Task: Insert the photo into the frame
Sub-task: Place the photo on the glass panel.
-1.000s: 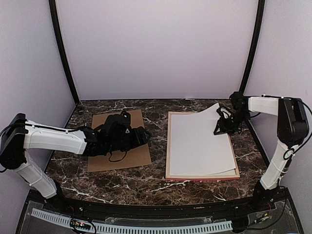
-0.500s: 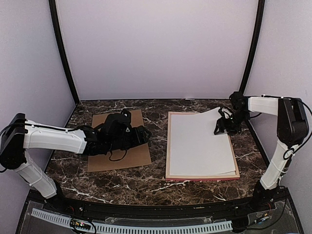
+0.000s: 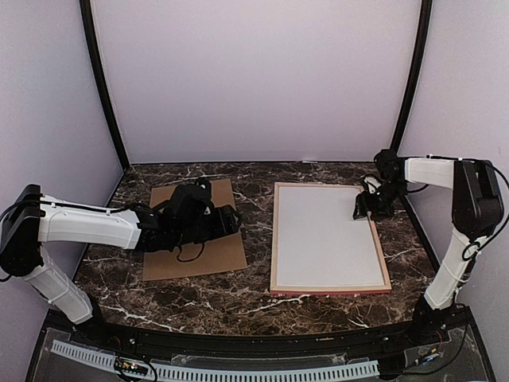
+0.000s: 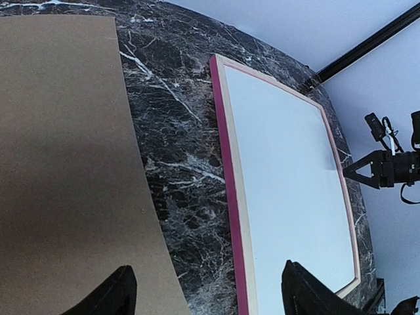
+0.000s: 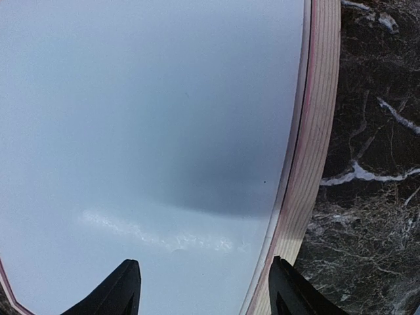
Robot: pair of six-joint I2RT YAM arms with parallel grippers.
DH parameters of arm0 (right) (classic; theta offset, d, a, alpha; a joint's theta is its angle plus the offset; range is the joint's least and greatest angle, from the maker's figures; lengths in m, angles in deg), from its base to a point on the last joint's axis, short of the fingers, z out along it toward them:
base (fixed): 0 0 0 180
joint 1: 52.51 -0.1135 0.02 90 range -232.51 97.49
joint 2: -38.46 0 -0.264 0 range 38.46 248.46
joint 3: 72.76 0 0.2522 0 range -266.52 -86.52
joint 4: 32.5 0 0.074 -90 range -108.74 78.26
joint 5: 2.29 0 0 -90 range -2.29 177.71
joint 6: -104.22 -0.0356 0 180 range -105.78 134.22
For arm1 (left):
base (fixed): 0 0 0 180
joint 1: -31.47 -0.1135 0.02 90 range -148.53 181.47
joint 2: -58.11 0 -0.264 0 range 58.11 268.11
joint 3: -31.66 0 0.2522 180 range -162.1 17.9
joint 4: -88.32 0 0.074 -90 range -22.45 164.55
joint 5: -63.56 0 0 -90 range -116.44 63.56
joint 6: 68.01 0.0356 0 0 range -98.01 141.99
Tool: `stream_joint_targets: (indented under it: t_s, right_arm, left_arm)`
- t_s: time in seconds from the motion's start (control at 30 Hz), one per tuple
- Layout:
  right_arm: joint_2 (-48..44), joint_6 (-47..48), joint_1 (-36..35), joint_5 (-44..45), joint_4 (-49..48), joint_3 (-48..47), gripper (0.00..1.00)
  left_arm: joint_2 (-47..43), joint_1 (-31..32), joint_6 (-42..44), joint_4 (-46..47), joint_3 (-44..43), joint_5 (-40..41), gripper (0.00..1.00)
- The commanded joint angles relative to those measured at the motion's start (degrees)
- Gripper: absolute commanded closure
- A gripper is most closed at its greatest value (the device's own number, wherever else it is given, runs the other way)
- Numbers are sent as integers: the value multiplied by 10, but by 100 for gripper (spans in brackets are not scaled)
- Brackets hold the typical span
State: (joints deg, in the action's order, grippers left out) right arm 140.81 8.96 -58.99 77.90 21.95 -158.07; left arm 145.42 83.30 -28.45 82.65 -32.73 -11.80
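The frame [image 3: 275, 239], pink with pale wood sides, lies flat on the right half of the table. The photo [image 3: 326, 235] rests inside it, white side up, so its print side is hidden. My right gripper [image 3: 366, 208] hovers over the frame's far right edge, open and holding nothing. In the right wrist view its open gripper [image 5: 205, 269] straddles the photo [image 5: 151, 118] and the frame's wooden rim [image 5: 315, 151]. My left gripper [image 3: 231, 221] is open above the brown board's right edge. In the left wrist view the open gripper [image 4: 207, 275] faces the frame [image 4: 226, 170] and the photo [image 4: 289, 184].
A plain brown backing board [image 3: 227, 255] lies on the left half of the dark marble table [image 3: 254, 302], partly under my left arm. It also fills the left wrist view's left side as the board [image 4: 59, 164]. Black posts and pale walls enclose the table.
My right gripper opened and let go of the photo's raised far right corner. The sheet dropped flat into the frame. The left arm stayed put.
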Motion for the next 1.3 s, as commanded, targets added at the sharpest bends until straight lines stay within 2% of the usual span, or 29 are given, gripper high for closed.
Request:
stream_joint_targets:
  t_s: [0.0,0.33,0.5,0.6,0.83,1.0,1.27]
  right_arm:
    - [-4,-17,0,49,-9,-16,32]
    - [-12,-34,1,130,-28,-1,32]
    - [-3,-34,8,132,-39,12,36]
    - [3,-34,13,125,-44,21,43]
    - [14,-31,19,110,-50,28,62]
    - [27,-29,19,101,-49,24,68]
    - [41,-28,21,100,-53,24,72]
  left_arm:
    - [-24,-7,25,-30,-13,28,22]
    - [-58,-42,83,-92,-21,49,21]
    - [-86,-113,115,-134,-26,3,21]
    - [-111,-156,133,-158,-15,-32,21]
    - [-164,-243,162,-196,7,-45,21]
    - [-193,-291,172,-209,24,-51,21]
    - [-209,-367,176,-216,39,-104,20]
